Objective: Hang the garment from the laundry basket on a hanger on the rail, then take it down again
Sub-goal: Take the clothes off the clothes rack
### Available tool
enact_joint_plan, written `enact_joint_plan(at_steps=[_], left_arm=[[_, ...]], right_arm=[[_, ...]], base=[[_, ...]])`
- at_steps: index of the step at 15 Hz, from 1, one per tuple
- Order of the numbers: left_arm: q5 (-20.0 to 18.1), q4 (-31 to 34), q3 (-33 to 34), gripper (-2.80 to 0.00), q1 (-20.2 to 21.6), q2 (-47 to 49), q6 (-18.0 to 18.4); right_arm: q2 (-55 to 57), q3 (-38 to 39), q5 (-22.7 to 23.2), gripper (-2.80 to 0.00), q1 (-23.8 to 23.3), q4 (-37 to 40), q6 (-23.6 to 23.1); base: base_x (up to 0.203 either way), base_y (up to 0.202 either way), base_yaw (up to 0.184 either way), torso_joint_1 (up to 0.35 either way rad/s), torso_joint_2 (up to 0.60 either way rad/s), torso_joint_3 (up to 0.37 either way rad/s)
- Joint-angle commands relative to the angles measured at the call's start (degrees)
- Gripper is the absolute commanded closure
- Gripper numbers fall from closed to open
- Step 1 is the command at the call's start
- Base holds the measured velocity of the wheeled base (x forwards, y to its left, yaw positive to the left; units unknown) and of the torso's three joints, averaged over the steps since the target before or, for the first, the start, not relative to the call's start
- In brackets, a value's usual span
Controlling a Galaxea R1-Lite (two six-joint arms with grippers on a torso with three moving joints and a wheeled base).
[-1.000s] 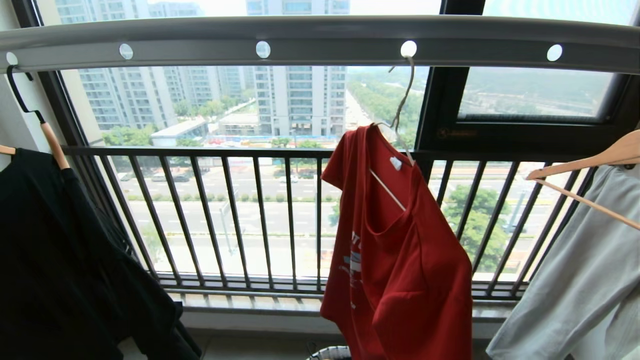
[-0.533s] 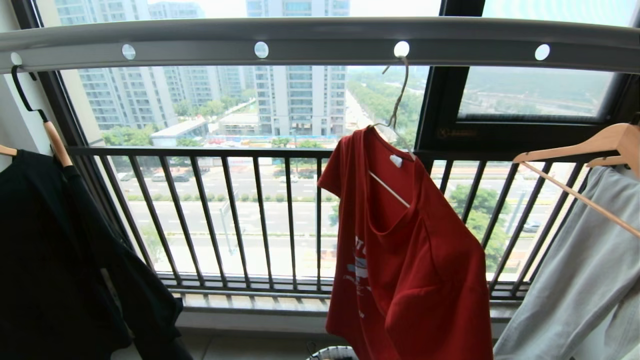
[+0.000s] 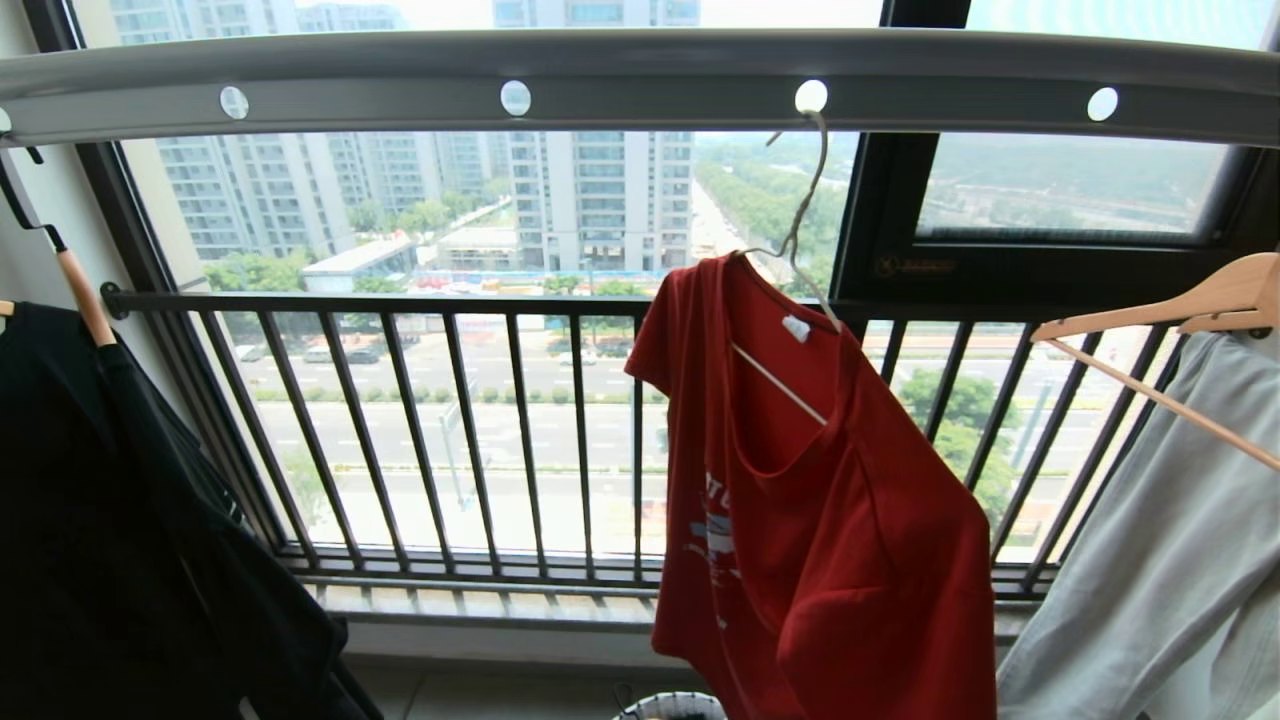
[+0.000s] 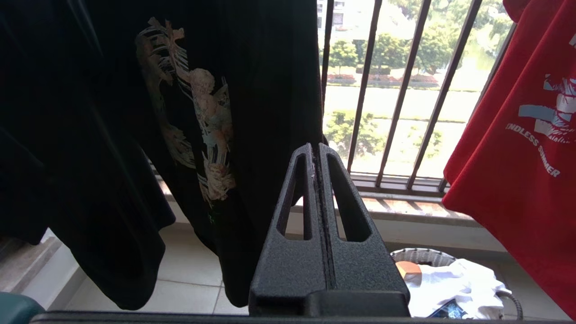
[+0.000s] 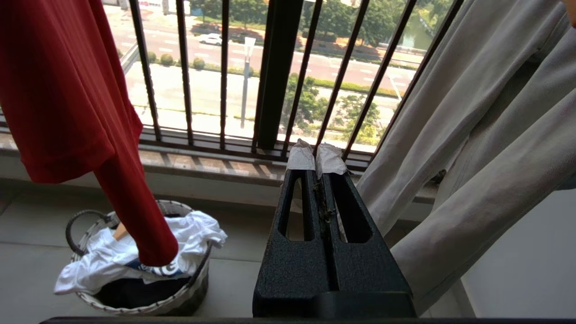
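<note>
Balcony window (image 3: 420,300), barred railing (image 3: 450,430); tiled floor (image 5: 36,229), laundry basket (image 5: 148,306).

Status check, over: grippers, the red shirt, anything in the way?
Left gripper and right gripper shut, empty, low. Red T-shirt on white wire hanger, hooked in rail. Nothing blocking.

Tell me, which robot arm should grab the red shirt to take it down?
Probably the right gripper: the red shirt hangs on the robot's right side. Both grippers are shut and empty.

Red T-shirt (image 3: 810,520) on white wire hanger (image 3: 795,250) — hooked into grey rail (image 3: 640,85) hole — between black shirt (image 3: 120,520) and pale garment (image 3: 1170,560).
</note>
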Motion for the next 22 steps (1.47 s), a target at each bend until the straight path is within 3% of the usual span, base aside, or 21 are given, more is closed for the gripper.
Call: enact_joint_plan(at_steps=[1, 2, 4, 22], left_arm=[[0.3, -0.1, 0.0, 0.00, 0.0, 0.1, -2.7], [0.5, -0.1, 0.0, 0.00, 0.0, 0.1, -3.3], [0.5, -0.1, 0.0, 0.00, 0.0, 0.1, -3.3], [0.5, -0.1, 0.0, 0.00, 0.0, 0.1, -3.3]], right_arm=[[-1.7, 11.0, 2.8, 0.00, 0.0, -17.6, 0.9], [-1.7, 12.1, 4.2, 0.00, 0.0, -20.0, 1.2], [-1.8, 12.1, 5.8, 0.00, 0.0, -16.8, 1.5], [-1.8, 12.1, 5.8, 0.00, 0.0, -16.9, 3.3]], base=[[0.000, 0.000, 0.000, 0.000, 0.00, 0.000], [0.000, 0.000, 0.000, 0.000, 0.00, 0.000], [0.000, 0.000, 0.000, 0.000, 0.00, 0.000], [0.000, 0.000, 0.000, 0.000, 0.00, 0.000]])
